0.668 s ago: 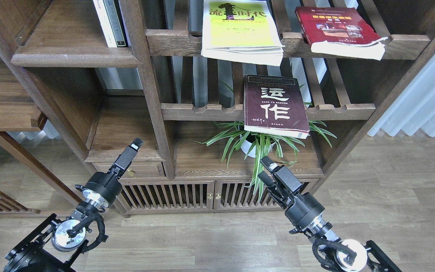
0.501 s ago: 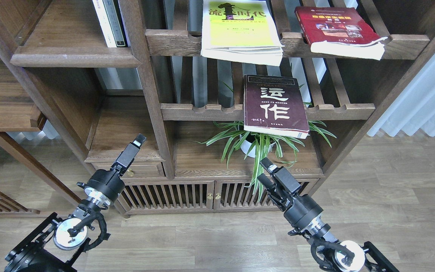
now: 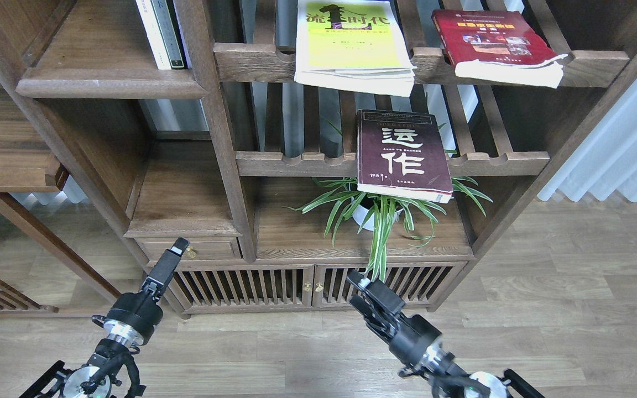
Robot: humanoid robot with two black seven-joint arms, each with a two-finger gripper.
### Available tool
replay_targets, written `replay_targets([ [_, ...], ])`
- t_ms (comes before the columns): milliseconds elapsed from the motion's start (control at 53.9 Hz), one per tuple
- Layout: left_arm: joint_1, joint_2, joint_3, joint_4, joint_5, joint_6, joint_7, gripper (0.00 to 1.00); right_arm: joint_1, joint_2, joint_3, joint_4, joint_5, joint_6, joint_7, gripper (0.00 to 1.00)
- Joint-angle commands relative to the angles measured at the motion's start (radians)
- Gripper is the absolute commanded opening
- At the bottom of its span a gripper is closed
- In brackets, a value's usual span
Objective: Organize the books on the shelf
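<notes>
Left hand [image 3: 177, 246] hangs low before the cabinet drawer [image 3: 194, 250]; finger state cannot be told. Shelf [image 3: 111, 88] sits above it. Right of the shelf: yellow-green book [image 3: 351, 47], maroon book [image 3: 401, 155], red book [image 3: 492, 44]. Right hand [image 3: 358, 287], fingers slightly spread, empty.

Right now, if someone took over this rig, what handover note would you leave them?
Left gripper: holds nothing, jaw state unclear. Right gripper: holds nothing, looks open.
Dark maroon book with white characters lies flat on the lower slatted rack, overhanging. Yellow-green book and bright red book lie on the upper slatted rack.
Solid dark-brown shelf board has none of the three.
Done: nothing. Left: move all three.
</notes>
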Motion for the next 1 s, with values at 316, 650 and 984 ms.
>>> replay_targets([
  [316,0.082,-0.050,-0.060,-0.053,0.000,0.000,0.002,1.00,0.269,0.026,0.073,-0.088,0.101,0.000,0.229,0.99],
  [650,0.081,-0.052,-0.069,-0.053,0.000,0.000,0.002,1.00,0.347,0.026,0.133,-0.134,0.141,-0.196,0.301,0.71],
  [984,0.146,-0.049,-0.052,-0.172,-0.008,0.000,0.000,1.00,0.152,0.026,-0.029,-0.084,0.181,0.000,0.125,0.05],
])
